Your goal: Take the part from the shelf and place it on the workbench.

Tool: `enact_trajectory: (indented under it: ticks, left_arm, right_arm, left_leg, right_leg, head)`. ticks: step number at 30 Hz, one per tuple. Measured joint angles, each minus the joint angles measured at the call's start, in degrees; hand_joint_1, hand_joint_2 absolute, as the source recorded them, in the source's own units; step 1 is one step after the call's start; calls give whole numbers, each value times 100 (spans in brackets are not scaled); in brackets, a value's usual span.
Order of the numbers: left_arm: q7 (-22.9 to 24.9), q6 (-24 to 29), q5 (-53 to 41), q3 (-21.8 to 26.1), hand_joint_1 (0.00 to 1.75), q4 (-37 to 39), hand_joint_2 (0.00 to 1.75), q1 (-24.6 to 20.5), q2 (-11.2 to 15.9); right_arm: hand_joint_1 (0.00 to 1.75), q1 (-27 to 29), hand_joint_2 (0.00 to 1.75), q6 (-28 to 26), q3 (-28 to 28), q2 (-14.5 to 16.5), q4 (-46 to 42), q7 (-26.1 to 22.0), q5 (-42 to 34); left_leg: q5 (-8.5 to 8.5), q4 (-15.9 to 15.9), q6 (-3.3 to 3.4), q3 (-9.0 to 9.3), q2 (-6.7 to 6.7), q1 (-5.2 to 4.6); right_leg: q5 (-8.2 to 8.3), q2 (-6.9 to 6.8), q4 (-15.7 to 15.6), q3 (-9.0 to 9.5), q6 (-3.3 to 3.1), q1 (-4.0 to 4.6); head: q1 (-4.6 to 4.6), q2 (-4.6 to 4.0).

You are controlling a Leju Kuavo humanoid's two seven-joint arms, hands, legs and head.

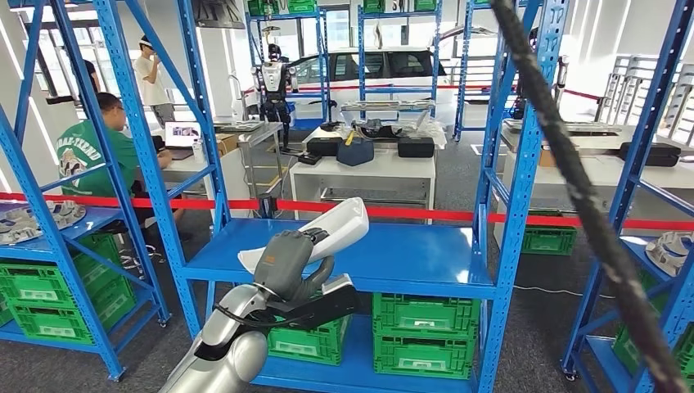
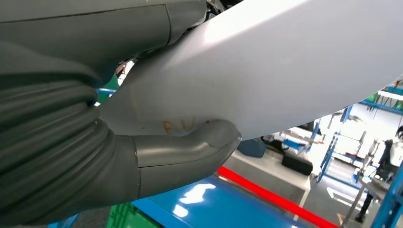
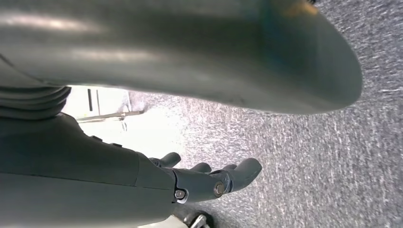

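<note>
1. Left hand (image 1: 288, 260) grips the white part (image 1: 327, 229), thumb (image 2: 190, 152) pressed on its underside; the part sits tilted just above the blue shelf (image 1: 409, 258), over its front-left area.
2. Right hand (image 3: 199, 183) hangs over grey carpet (image 3: 309, 156), fingers loosely apart, holding nothing.
3. Bare blue shelf surface stretches right of the part, out to the upright (image 1: 515, 213).
4. Behind the shelf: red tape (image 1: 425, 214), then a white workbench (image 1: 364, 176).
</note>
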Motion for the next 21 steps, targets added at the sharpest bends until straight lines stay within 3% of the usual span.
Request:
enact_trajectory:
  ticks: [3,5,8,9,10,11,13,15,18,20,21]
  left_arm:
    - [-29,67,18,0,175,-1,175,-13,24]
    - [-48,85,38,0,175,-3,175,-23,40]
    - [-60,104,37,0,175,-1,175,-7,63]
    - [-56,110,27,0,175,1,175,14,73]
    - [-51,115,12,0,175,2,175,34,83]
    - [-45,119,-3,0,175,2,175,47,92]
    - [-39,129,-26,0,175,-3,175,53,102]
    - [-37,140,-38,1,175,-14,175,52,105]
    - [-33,140,-46,4,175,-39,175,50,126]
    - [-17,129,-46,8,175,-56,175,34,154]
    - [-3,123,-47,10,175,-61,175,23,163]
  right_arm:
    - [0,0,0,-87,0,12,1,1,-21]
    - [0,1,0,-142,0,18,1,2,-21]
    - [0,3,0,-196,1,-2,0,2,-4]
    - [0,4,0,-199,1,-8,0,4,5]
    - [0,6,0,-199,2,-11,0,7,16]
    - [0,6,0,-199,2,-15,0,9,27]
    - [0,5,0,-198,5,-24,1,9,39]
    - [0,4,0,-196,14,-26,2,-12,42]
    - [0,-3,0,-184,34,-18,1,-37,52]
    - [0,-9,0,-170,48,-12,1,-33,58]
    - [0,-6,0,-166,53,-9,1,-33,58]
  left_leg:
    - [71,-149,58,37,-19,-20]
    - [183,-269,103,88,-55,16]
    - [253,-278,138,43,-126,29]
    - [255,-254,137,14,-160,29]
    - [256,-225,135,-13,-200,29]
    - [254,-190,129,-39,-247,31]
    - [236,-105,97,-97,-343,32]
    - [220,-32,44,-163,-435,24]
    - [249,-38,-47,-218,-534,26]
    - [135,132,-112,-324,-409,15]
    - [-9,386,-146,-449,-294,18]
  right_leg:
    - [54,-41,-82,36,112,-21]
    - [-82,-45,72,-24,154,-3]
    - [-628,-18,1066,-450,191,20]
    - [-716,-13,1334,-563,201,23]
    - [-697,-10,1408,-585,207,24]
    - [-569,-1,1230,-482,211,21]
    - [-261,120,486,-78,209,2]
    - [-146,223,12,156,165,3]
    - [-130,114,-47,162,57,12]
    - [-103,16,-84,176,-13,-15]
    - [-94,-39,-98,181,-37,-26]
  head:
    - [-3,-1]
    - [-1,-1]
    - [3,-1]
    - [3,-2]
    - [4,-2]
    - [4,-2]
    - [3,-2]
    - [2,-2]
    - [4,-2]
    - [-6,-2]
    - [-11,-2]
